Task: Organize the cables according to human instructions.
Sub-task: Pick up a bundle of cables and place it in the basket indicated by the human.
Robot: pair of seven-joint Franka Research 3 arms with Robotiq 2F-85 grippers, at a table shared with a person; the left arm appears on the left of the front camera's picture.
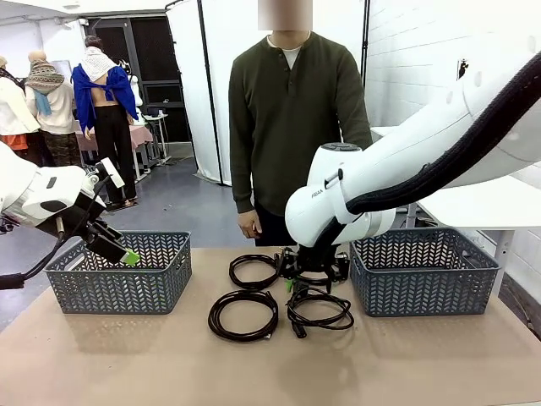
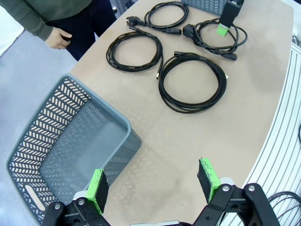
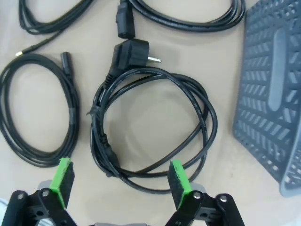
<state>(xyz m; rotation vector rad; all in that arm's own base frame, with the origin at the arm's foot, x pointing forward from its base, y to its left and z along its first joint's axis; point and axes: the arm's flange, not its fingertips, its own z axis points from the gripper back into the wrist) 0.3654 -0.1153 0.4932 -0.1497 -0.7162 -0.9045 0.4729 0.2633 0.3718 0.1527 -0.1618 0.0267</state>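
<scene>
Cables (image 2: 161, 84), four black coils, all lie loose on the table (image 1: 423, 364) in a cluster just beside the right basket (image 1: 423, 288), on the side of it that faces the middle of the table. None has gone into that basket, and none is in the left basket (image 1: 118, 292), which sits well apart from it across the cluster, so by my reckoning the sorting is all yet to do. The person (image 1: 292, 127) stands on the far side of the table, near the middle, with one hand (image 1: 249, 224) hanging near the table edge; I see no pointing gesture. The right gripper (image 3: 120, 181) hangs low over the cable closest to the right basket (image 3: 95, 132), the one with the round-pin plug. Its jaws are spread wide, one green pad either side of the coil's near arc, and nothing is pinched between them. Whether the pads touch the cord or the table, I cannot tell. That looks like the start of a first pick. The left gripper (image 2: 153, 186) hovers well away from the right basket, above the near rim of the left one, jaws wide apart and carrying nothing.
</scene>
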